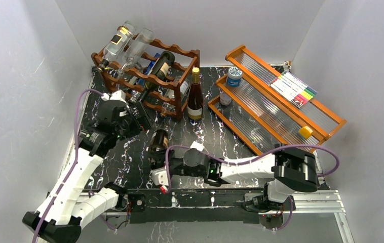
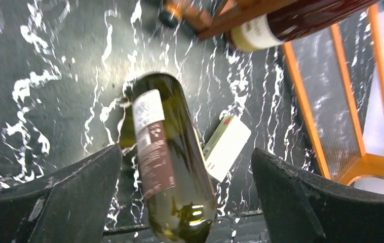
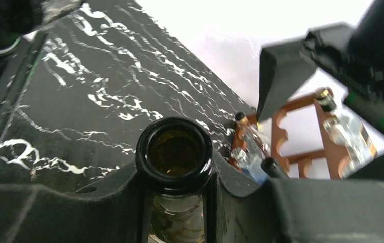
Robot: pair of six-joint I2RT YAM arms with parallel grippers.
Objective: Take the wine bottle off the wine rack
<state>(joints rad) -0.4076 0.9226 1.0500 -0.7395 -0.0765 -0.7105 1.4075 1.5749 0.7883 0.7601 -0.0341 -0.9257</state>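
Overhead and wrist views. The black marbled desk (image 1: 126,164) carries all the items but the wine bottle. At back right an orange-brown stepped shelf (image 1: 268,114) lies at a slant. It bears a blue-lidded jar (image 1: 234,76), a marker pack (image 1: 295,87) and a small yellow block (image 1: 305,131).

At back left stands the rack (image 1: 179,49), dark reddish-brown with scalloped rails. Two clear bottles (image 1: 121,40) lie in its top tier with their bases jutting out over the back-left corner. A dark bottle (image 1: 162,65) lies lower. A standing bottle (image 1: 195,98) with a gold cap is upright on the desk, just beside the rack's right front post.

The wine bottle (image 1: 158,144) is off the rack, in front of it at mid-desk. It is green glass with a brown and white label. Its base points toward the rack and its neck toward the near edge. It is held clear of the desk.

The right tool (image 3: 176,174) is clenched on the neck just below the uncapped mouth, one finger (image 3: 78,212) pressed to each side. The left tool (image 2: 186,154) is released and hangs beside the bottle, to its back left. Its fingers (image 2: 78,192) are spread wide, neither touching the glass. A small white box (image 2: 226,147) lies on the desk, just beside the bottle.
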